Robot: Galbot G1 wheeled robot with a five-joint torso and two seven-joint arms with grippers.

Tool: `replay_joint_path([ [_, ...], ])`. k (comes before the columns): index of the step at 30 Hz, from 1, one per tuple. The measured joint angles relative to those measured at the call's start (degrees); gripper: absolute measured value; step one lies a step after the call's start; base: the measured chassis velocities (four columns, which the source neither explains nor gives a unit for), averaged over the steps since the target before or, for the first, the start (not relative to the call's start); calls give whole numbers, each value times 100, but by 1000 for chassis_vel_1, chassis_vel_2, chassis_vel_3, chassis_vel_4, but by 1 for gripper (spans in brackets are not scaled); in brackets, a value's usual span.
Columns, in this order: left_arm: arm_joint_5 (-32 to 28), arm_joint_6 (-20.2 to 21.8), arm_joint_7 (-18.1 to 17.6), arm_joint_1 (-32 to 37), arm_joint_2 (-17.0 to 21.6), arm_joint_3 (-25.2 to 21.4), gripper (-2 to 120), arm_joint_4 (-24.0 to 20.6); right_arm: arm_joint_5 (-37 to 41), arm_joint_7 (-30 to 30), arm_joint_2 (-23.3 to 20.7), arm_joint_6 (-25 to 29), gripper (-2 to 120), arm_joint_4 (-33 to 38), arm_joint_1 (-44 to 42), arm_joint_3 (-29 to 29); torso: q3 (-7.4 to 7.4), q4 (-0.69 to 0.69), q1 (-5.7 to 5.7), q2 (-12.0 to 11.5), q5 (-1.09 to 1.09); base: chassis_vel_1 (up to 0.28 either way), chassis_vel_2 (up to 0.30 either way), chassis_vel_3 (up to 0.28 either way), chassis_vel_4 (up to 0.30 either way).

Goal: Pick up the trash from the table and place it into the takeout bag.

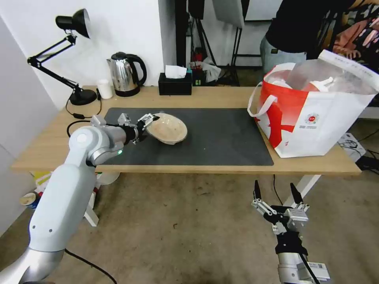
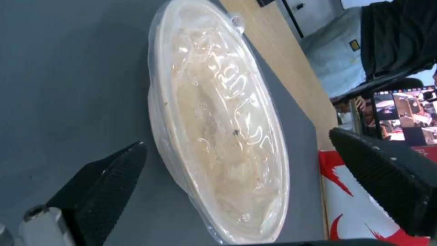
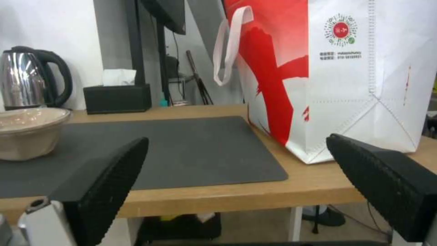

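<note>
Nearest thing to the head camera is the left arm's big white shoulder and elbow, which reach forward over the near edge of the table (image 1: 205, 96). Follow it out and you get the left gripper (image 1: 151, 120) right at the near-left rim of the beige paper bowl (image 1: 167, 127), which sits on the dark grey mat (image 1: 221, 134) left of centre.

From the left wrist view the fingers (image 2: 104, 184) are spread wide, one on each side of the bowl (image 2: 218, 136), with the rim running lengthwise between them. Nothing pinched yet as far as I can tell (the bowl looks wrapped in clear film, so the edge could be slippery). My read is the grab comes down to closing across that rim, and this arm is by far the closer one.

Further right, the takeout bag (image 1: 316, 118) stands open on the table's right end, well apart from the bowl, so it's a long carry across the mat.

Down at the right, the right gripper (image 1: 276, 193) hangs a little above table height, pointing forward, jaws wide open and empty, facing the bag (image 3: 346, 75).
</note>
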Motion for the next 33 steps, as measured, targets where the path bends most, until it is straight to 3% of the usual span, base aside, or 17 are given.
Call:
replay_joint_path([
  [33,330,2,225,-227,-180,288,97,505,0,0,0,0,100,0,0,0,0,0,0,0,0,0,0,0,0],
])
